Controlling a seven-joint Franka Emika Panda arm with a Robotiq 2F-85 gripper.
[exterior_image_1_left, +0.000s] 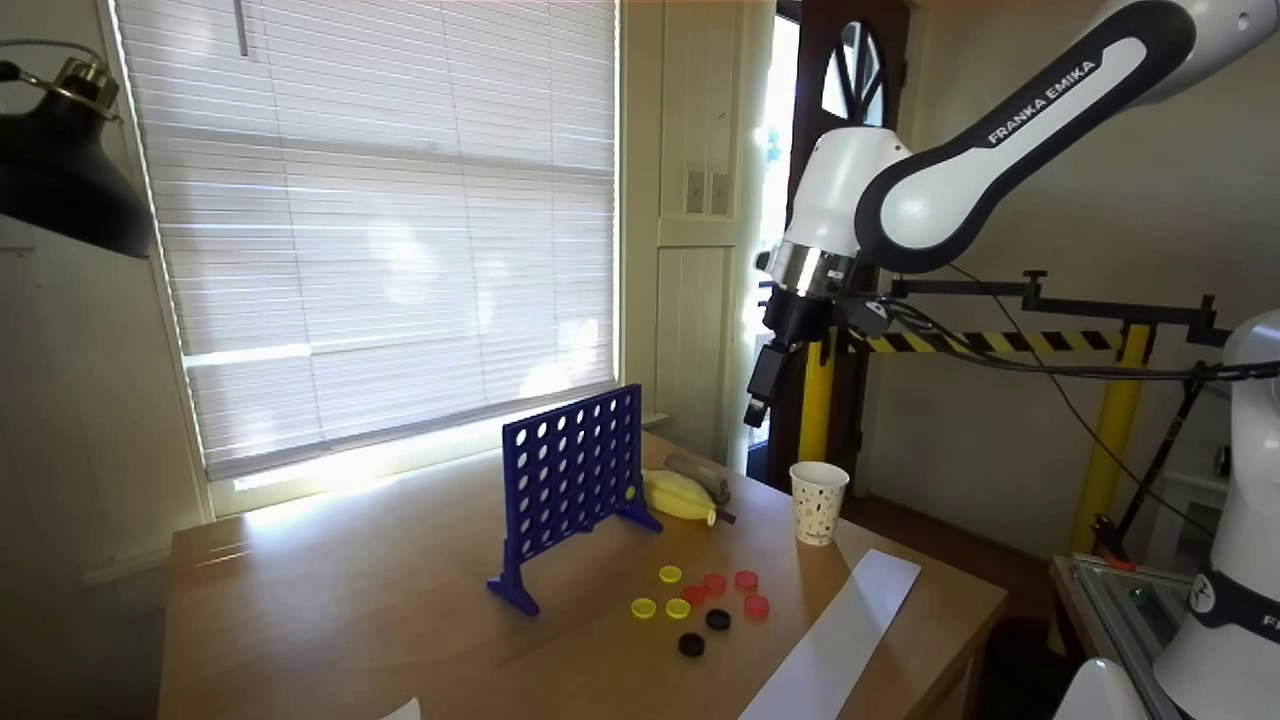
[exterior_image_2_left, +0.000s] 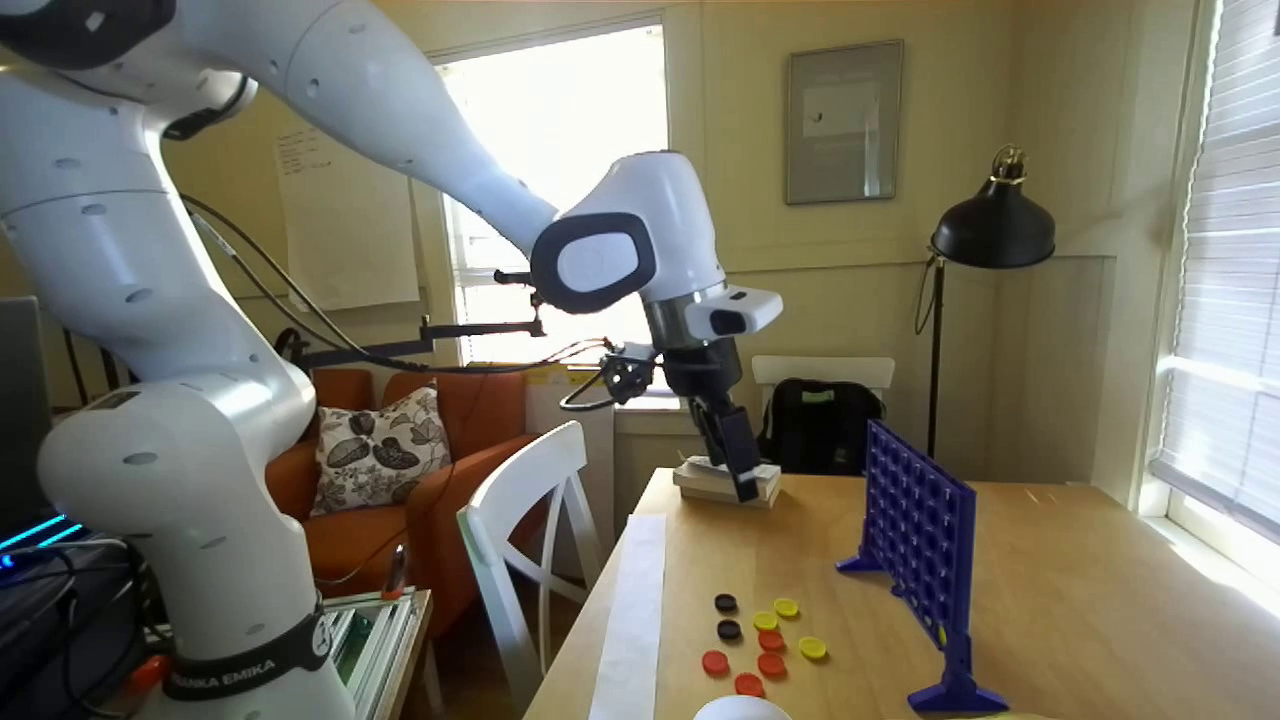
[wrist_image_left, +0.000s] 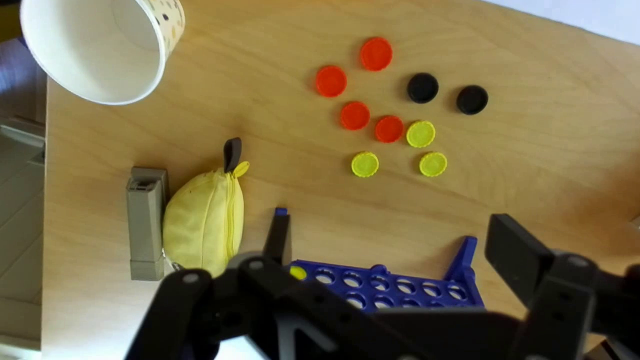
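Observation:
My gripper (wrist_image_left: 392, 240) is open, with nothing between its fingers. In both exterior views the gripper (exterior_image_1_left: 757, 410) (exterior_image_2_left: 745, 485) hangs tilted above the table. In the wrist view its fingers overlap a blue upright rack with round holes (wrist_image_left: 379, 268), which stands on the table in both exterior views (exterior_image_1_left: 572, 470) (exterior_image_2_left: 915, 550). One yellow disc (wrist_image_left: 298, 272) sits in a bottom corner hole. Loose on the table are several red discs (wrist_image_left: 355, 115), yellow discs (wrist_image_left: 365, 164) and two black discs (wrist_image_left: 422, 88). A yellow pouch (wrist_image_left: 205, 220) lies beside a grey stapler (wrist_image_left: 145, 230).
A speckled paper cup (exterior_image_1_left: 818, 505) stands near the table edge. A white paper strip (exterior_image_1_left: 835, 640) lies along the table's side. Books (exterior_image_2_left: 725, 480) lie at the table's end. A white chair (exterior_image_2_left: 530, 500), a black lamp (exterior_image_2_left: 995, 225) and a window with blinds (exterior_image_1_left: 380, 220) surround it.

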